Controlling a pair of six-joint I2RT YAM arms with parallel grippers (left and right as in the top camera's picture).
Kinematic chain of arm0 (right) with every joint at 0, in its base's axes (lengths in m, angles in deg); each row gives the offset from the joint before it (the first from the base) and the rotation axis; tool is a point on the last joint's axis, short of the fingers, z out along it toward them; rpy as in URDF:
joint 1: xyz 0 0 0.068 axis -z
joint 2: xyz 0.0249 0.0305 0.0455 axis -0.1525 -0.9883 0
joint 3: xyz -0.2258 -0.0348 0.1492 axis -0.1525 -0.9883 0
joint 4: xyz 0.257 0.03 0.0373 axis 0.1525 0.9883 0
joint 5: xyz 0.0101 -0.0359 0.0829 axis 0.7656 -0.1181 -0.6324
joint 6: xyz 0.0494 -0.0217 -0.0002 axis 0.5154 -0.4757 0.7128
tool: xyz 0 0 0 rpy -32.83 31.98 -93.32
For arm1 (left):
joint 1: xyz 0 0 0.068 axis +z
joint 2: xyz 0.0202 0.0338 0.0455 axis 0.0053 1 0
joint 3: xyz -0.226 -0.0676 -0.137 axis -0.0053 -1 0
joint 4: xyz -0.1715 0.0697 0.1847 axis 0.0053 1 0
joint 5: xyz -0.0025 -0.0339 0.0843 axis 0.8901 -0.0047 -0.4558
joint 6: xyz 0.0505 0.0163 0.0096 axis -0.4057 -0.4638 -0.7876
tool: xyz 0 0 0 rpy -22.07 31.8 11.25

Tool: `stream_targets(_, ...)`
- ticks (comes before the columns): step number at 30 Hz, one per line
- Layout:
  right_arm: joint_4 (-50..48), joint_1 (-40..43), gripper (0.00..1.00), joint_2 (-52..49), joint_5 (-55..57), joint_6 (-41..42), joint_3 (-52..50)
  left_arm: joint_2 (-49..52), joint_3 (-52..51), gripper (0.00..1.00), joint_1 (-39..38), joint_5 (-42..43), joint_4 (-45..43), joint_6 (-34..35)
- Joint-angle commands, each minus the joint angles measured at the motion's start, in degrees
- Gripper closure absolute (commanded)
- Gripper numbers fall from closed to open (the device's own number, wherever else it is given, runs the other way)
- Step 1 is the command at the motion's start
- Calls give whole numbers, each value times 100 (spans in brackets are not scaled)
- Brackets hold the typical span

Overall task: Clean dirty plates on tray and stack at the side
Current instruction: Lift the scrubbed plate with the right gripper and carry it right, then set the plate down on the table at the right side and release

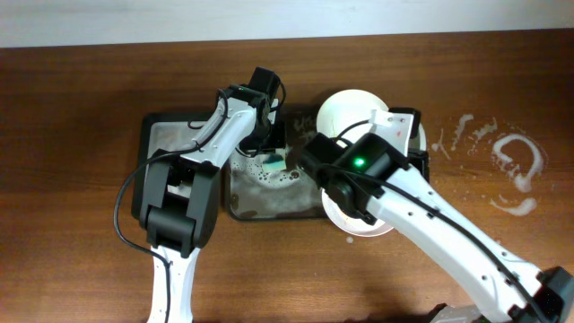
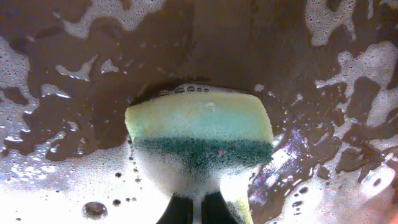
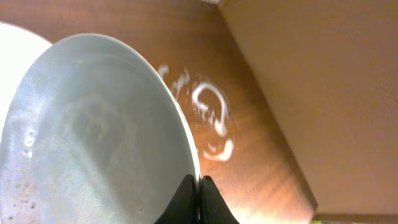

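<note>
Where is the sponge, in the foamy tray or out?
In the tray: the left end effector clamps the sponge against its foamy floor.

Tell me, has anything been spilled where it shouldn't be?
Yes: white soapy foam is splashed in loops and blobs on the wooden table, to the right of the tray, outside the washing area.

Warm dim light, foam glare, soft close-ups

white plate (image 3: 93,143), yellow-green sponge (image 2: 199,124), seemingly dark foam-streaked tray (image 2: 217,37)
</note>
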Motion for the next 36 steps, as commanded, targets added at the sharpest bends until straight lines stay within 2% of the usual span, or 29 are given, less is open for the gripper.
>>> stream_targets(1,31,-79,96,173,732,9,81,330,-155,99,-70,-20,-48,59)
stream_targets(4,-472,0,96,175,1182,52,79,330,-155,99,-76,-20,-76,59)
stream_targets(6,-800,297,96,168,1040,50,72,330,-155,99,-76,-20,-63,59)
stream_targets(9,-1165,1095,96,168,809,46,72,330,-155,99,-101,-22,-72,57)
stream_targets(10,-1397,1502,96,168,595,-87,72,330,-155,99,-103,-20,-76,59)
stream_targets(11,-1825,1910,96,168,251,-581,72,330,-155,99,-105,-20,-87,59)
stream_targets(13,-3171,2850,96,168,-1104,-2146,72,330,-155,99,-103,-20,-98,59)
stream_targets(15,-4188,3794,96,168,-3287,-3268,72,330,-155,99,-103,-20,-96,57)
stream_targets(19,-4894,5840,96,-101,-6979,-4000,72,330,-155,99,-103,-22,-98,57)
stream_targets(21,-4861,6507,96,-334,-7576,-4000,52,330,-155,99,-103,-20,-98,57)
stream_targets(31,-5508,8638,96,-1917,-7523,-3180,-490,330,-155,99,-103,-22,-98,59)
stream_targets(36,-6076,9086,96,-2428,-6900,-3296,-920,330,-155,99,-103,-22,-129,59)
